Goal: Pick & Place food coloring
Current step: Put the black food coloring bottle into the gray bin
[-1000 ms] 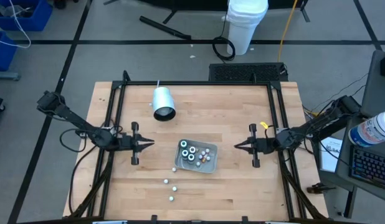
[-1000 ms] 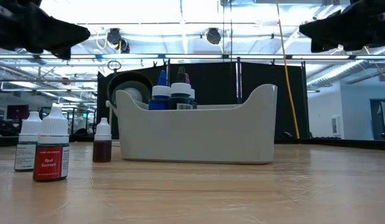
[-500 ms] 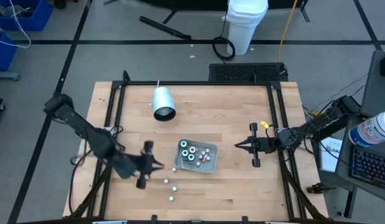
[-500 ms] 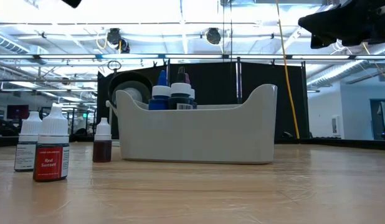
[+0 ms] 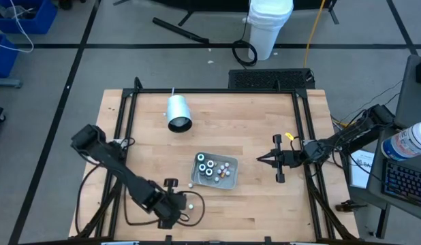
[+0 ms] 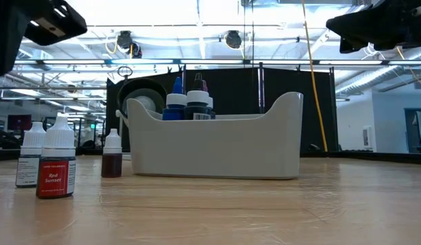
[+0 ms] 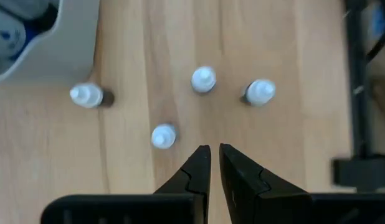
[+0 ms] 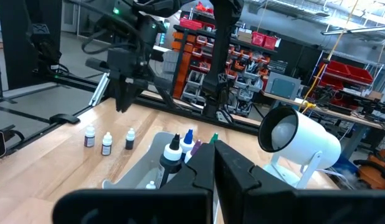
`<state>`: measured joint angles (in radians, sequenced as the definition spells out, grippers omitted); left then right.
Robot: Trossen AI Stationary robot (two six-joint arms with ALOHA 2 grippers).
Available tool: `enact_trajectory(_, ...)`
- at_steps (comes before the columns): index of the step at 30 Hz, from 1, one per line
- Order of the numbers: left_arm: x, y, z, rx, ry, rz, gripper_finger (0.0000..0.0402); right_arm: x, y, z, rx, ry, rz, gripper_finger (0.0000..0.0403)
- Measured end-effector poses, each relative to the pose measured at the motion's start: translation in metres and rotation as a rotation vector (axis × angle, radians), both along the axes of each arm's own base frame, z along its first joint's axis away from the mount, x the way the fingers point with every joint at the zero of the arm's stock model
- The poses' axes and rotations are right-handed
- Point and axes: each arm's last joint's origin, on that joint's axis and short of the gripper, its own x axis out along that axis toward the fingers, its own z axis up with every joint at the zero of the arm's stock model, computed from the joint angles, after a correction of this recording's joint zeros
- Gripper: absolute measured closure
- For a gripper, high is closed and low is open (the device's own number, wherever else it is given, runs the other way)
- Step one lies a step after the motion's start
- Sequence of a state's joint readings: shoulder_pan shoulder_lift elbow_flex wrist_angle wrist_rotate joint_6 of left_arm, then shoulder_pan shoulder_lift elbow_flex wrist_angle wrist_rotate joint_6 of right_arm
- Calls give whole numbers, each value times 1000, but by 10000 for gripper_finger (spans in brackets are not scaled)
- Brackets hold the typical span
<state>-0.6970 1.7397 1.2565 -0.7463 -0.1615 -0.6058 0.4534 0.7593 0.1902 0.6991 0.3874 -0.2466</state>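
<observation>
Nearly pressed-together left tool (image 7: 214, 149) hangs above upright loose bottles (image 7: 163, 135), nearest just ahead; closed right tool (image 5: 260, 160) waits far across the tray (image 5: 197, 176)

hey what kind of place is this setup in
Most likely a robotics lab or workshop. A wooden table sits on a taped concrete floor, the right wrist view shows shelving with red and orange bins, and the low view shows an open hall with ceiling lights.

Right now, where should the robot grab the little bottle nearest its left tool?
Probably by its white cap, coming straight down from above. That bottle stands upright, cap up, apart from its neighbours. The left tool hangs just beside it, nearly shut, so it must open first.
</observation>
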Motion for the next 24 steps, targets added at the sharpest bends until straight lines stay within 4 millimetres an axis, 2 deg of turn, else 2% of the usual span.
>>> enact_trajectory(6, 7, 0, 1, 26, 7, -88, 342, 0, 0, 0, -1, 0, 0, 403)
enact_trajectory(17, 27, 27, 2, 2, 24, -57, 194, 0, 0, 0, -1, 0, -1, 403)
enact_trajectory(20, 29, 31, 2, -2, 28, -67, 174, 0, 0, 0, -6, 0, -2, 403)
enact_trajectory(24, 31, 34, 1, 3, 32, -86, 168, 0, 0, 0, -16, -1, -3, 403)
